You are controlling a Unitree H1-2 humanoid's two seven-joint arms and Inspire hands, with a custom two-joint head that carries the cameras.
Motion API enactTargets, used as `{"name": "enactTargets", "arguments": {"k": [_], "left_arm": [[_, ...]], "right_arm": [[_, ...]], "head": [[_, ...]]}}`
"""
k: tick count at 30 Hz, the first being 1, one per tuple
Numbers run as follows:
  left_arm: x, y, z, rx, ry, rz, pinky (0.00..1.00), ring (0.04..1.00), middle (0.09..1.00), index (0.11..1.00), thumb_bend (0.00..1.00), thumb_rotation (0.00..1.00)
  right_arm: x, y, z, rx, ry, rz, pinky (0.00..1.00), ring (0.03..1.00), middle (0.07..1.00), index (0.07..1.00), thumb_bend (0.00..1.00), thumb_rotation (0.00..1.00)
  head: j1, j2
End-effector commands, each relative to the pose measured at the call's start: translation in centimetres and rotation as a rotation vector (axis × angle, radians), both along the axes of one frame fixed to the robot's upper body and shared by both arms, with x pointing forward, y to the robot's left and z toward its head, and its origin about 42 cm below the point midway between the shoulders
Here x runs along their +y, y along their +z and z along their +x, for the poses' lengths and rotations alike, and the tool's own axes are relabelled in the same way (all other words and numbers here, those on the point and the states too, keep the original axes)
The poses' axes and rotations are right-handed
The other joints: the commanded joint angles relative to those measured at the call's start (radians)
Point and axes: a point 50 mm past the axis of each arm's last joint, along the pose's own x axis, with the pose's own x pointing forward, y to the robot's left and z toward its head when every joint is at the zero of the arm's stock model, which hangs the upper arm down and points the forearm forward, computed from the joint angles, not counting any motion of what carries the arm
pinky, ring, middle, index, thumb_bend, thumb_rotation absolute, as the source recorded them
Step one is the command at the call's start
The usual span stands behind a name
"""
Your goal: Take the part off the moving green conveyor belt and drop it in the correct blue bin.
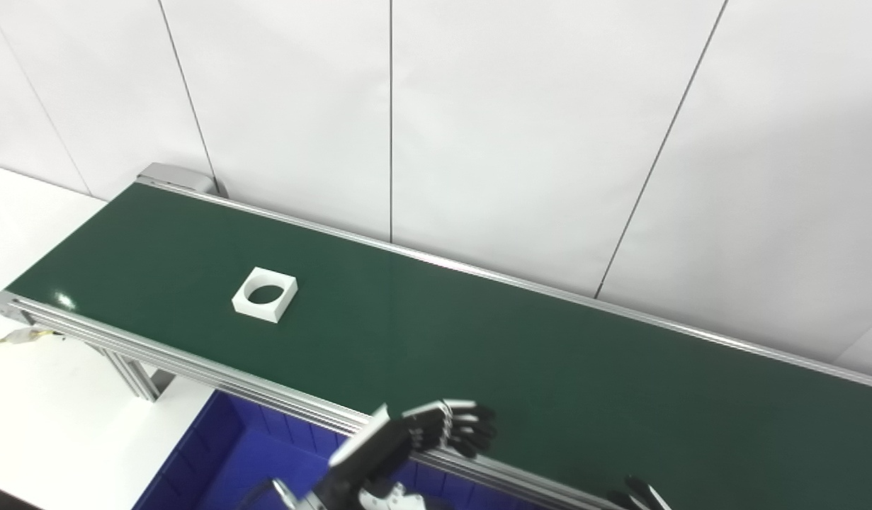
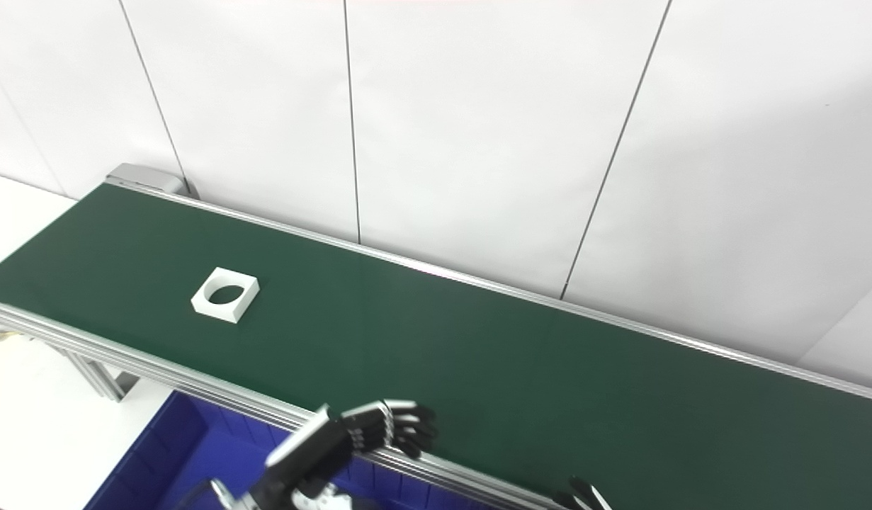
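Your left hand's black fingers are extended and close together, holding nothing, their tips reaching just over the near aluminium rail onto the edge of the belt. The left hand itself, black with a white plate on its back, rises from the bottom edge and sits above the rail, with its wrist over the blue plastic bin below.

Of your right hand you see only a couple of dark fingertips poking up at the bottom edge, beside the near rail; you cannot tell whether that hand is spread or closed.

The part you are after, a white square block with a large round hole through it, lies flat on the dark green conveyor belt, well apart from your left hand, up the belt towards its left end and roughly midway between the two rails. Nothing touches it.

The belt runs diagonally from upper left to lower right, framed by silver rails and carried on an aluminium leg at its left end. The blue bin sits under the near rail, on the white bench. Behind the belt stands a white panelled wall with thin dark seams.
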Motion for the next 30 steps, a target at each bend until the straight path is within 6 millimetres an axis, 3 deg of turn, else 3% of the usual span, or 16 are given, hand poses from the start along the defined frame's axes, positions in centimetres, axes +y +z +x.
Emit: {"name": "enactTargets", "arguments": {"k": [1,5,14,17,24,30], "left_arm": [[0.4,1.6,0.5,-0.051,-0.015,-0.005,0.70,0.738,0.781,0.824,0.86,0.59],[2.0,4.0,1.4,-0.112,0.009,0.080,0.71,0.745,0.785,0.831,0.86,0.65],[6.0,6.3,4.0,-0.125,0.063,0.151,0.71,0.749,0.785,0.827,0.88,0.65],[7.2,6.8,4.6,-0.116,0.074,0.184,0.70,0.766,0.797,0.829,0.84,0.59],[9.7,7.9,7.4,-0.185,0.112,0.486,0.71,0.780,0.805,0.810,0.82,0.53],[10.9,9.1,9.2,-0.197,0.132,0.640,0.70,0.769,0.797,0.797,0.81,0.39]], "right_arm": [[0.3,1.1,0.4,-0.091,0.002,0.014,0.64,0.712,0.776,0.855,0.68,0.58],[0.2,1.1,0.5,-0.090,0.001,0.020,0.64,0.711,0.778,0.856,0.70,0.58],[0.3,1.2,0.6,-0.095,0.001,0.017,0.64,0.709,0.777,0.858,0.70,0.59],[0.3,1.2,0.7,-0.095,0.004,0.018,0.64,0.710,0.776,0.856,0.70,0.59],[0.5,1.1,0.9,-0.095,0.008,0.020,0.63,0.706,0.770,0.850,0.69,0.58],[0.6,1.2,1.1,-0.098,0.010,0.022,0.63,0.707,0.774,0.852,0.70,0.58]], "head": [[-0.001,0.004],[0.002,0.008],[0.004,0.015],[0.001,0.015],[-0.003,0.015],[0.000,0.015]]}}
